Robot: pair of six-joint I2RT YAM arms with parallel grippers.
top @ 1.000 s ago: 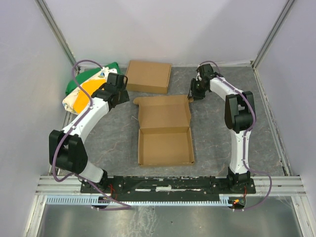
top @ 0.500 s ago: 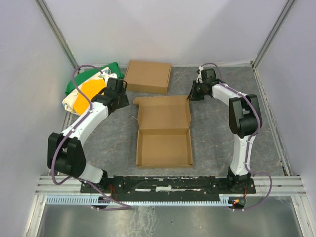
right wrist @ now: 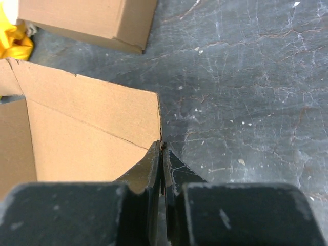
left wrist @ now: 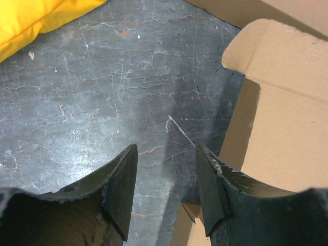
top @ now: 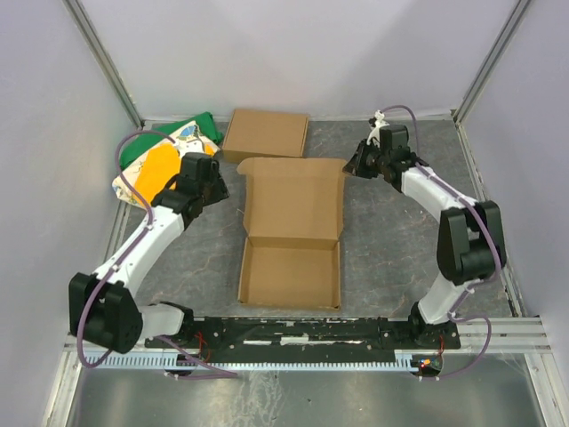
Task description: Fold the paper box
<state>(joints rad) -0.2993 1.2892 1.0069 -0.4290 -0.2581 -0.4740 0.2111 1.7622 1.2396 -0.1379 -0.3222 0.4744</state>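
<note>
The plain brown die-cut cardboard paper box point(top: 290, 267) lies on the dark grey marbled table point(top: 391, 240) between the two hands, its shallow tray toward the arm bases and its lid panel opened out beyond. The right hand point(right wrist: 162, 149) has its fingers together, pinched on the thin edge of the lid's corner right at its fingertips. A grip there probably gives leverage to swing the lid over the tray. The left hand point(left wrist: 166, 166) is apart and holds nothing. It hovers over bare table with the lid's rounded tab point(left wrist: 266, 56) just ahead and to the right of its fingertips, seemingly placed to catch or tuck that side. A closed flat brown cardboard box point(right wrist: 87, 20) lies beyond the right hand's tips. A green, yellow and white bag point(top: 156, 165) rests outside the left hand, out of the way.
</note>
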